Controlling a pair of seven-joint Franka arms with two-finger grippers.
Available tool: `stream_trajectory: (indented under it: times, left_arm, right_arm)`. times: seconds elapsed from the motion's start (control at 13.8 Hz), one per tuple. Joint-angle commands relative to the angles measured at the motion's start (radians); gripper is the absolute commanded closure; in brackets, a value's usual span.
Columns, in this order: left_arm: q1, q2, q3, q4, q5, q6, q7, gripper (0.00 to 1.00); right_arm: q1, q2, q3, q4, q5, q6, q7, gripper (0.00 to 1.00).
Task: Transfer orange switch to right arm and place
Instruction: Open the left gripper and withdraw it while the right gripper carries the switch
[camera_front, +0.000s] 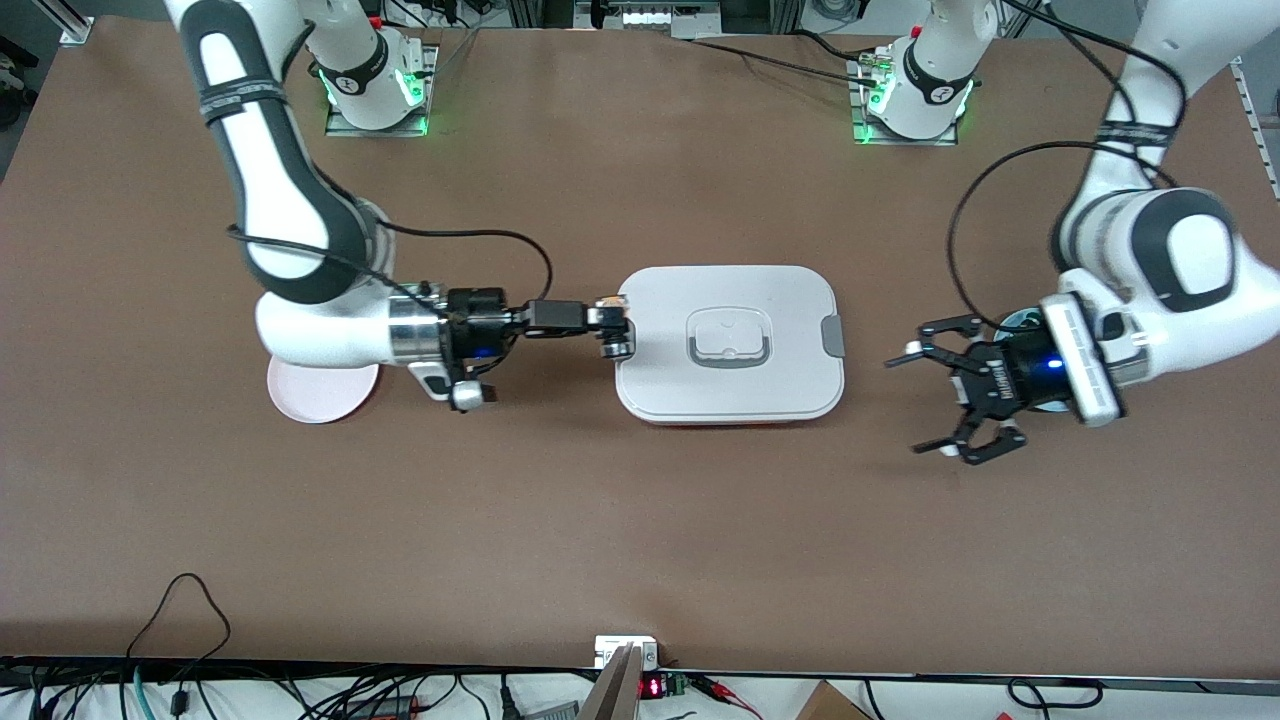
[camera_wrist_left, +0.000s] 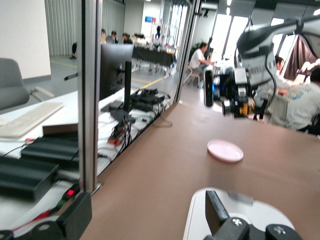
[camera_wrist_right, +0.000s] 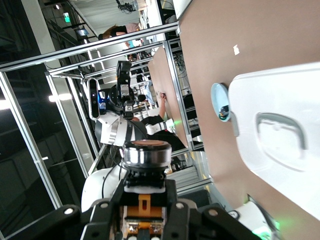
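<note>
The orange switch (camera_front: 612, 322) is pinched sideways in my right gripper (camera_front: 618, 330), which is shut on it over the edge of the white lidded box toward the right arm's end. In the right wrist view the switch (camera_wrist_right: 146, 155) stands out from between the black fingers (camera_wrist_right: 102, 220), round cap outward and orange body in the grip. My left gripper (camera_front: 918, 402) hangs open and empty above the table off the box's end toward the left arm, its claw fingers (camera_wrist_left: 214, 210) spread wide. From the left wrist view the right gripper with the switch (camera_wrist_left: 241, 106) shows in the distance.
A white lidded box (camera_front: 800, 390) with a grey handle lies mid-table. A pink plate (camera_front: 315, 395) lies partly under the right arm's wrist. A blue plate (camera_front: 1018, 322) lies mostly hidden under the left gripper's body. Cables hang along the table edge nearest the camera.
</note>
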Motion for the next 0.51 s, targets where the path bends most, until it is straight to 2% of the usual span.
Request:
stream_trajectory:
  times: [0.0, 0.22, 0.44]
  left_arm:
    - [-0.002, -0.057, 0.124, -0.014, 0.193, -0.115, -0.121, 0.00]
    - [-0.006, -0.094, 0.231, -0.003, 0.475, -0.148, -0.306, 0.00]
    - [-0.014, -0.121, 0.267, 0.015, 0.702, -0.143, -0.465, 0.00]
  right_arm:
    - [-0.059, -0.071, 0.009, -0.064, -0.122, -0.023, -0.015, 0.84]
    - [-0.143, -0.127, 0.009, -0.110, -0.360, -0.111, -0.017, 0.84]
    - [-0.243, -0.164, 0.009, -0.119, -0.700, -0.222, -0.108, 0.84]
